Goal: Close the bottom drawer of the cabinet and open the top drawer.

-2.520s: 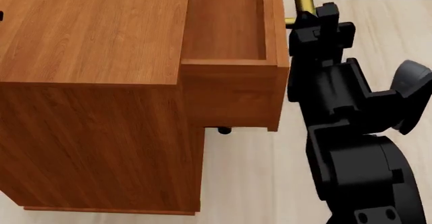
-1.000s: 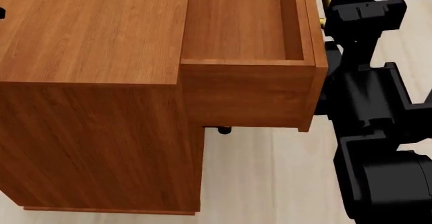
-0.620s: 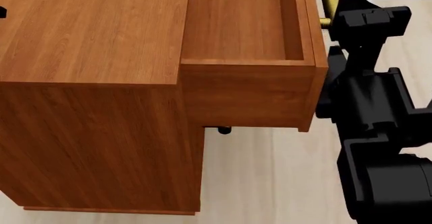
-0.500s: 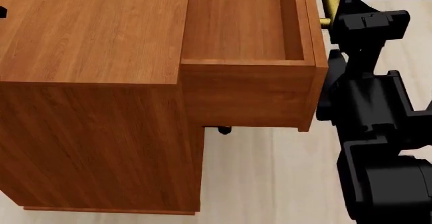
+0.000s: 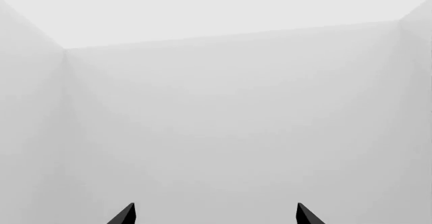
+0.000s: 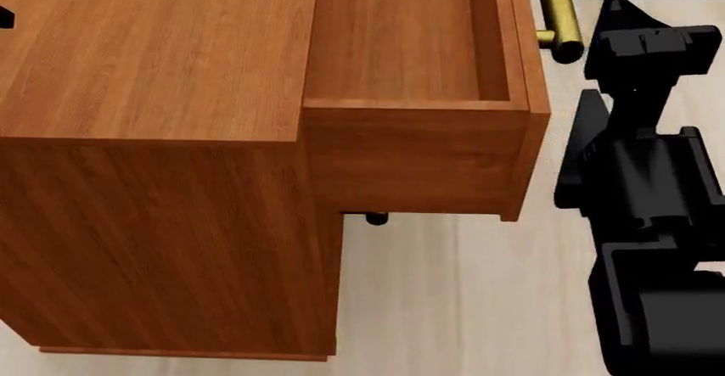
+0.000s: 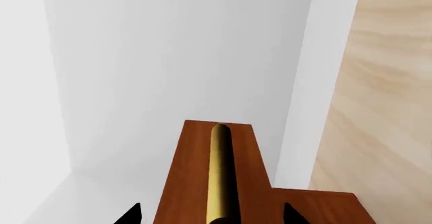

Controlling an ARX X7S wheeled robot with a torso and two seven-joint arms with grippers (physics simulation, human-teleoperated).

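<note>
The reddish-brown cabinet (image 6: 159, 62) fills the left of the head view. Its top drawer (image 6: 408, 45) stands pulled well out, the tray bare inside. The drawer's brass handle (image 6: 555, 15) runs along its front, and shows lengthwise in the right wrist view as the handle (image 7: 221, 173). My right gripper (image 6: 640, 41) is open a little to the right of the handle, not touching it. In the right wrist view the right gripper (image 7: 210, 216) has its fingertips (image 7: 131, 215) spread wide. My left gripper (image 5: 214, 215) is open and faces only white wall. The bottom drawer is hidden beneath the top one.
Pale wood floor (image 6: 453, 308) lies in front of the cabinet. A small dark object (image 6: 375, 219) shows under the open drawer. My right arm (image 6: 651, 249) stands close to the drawer's front corner. White wall (image 7: 169, 57) rises behind.
The top drawer slid further out with my right gripper at its handle. Since then the gripper has come off the handle and moved away to the right; the drawer has stayed still.
</note>
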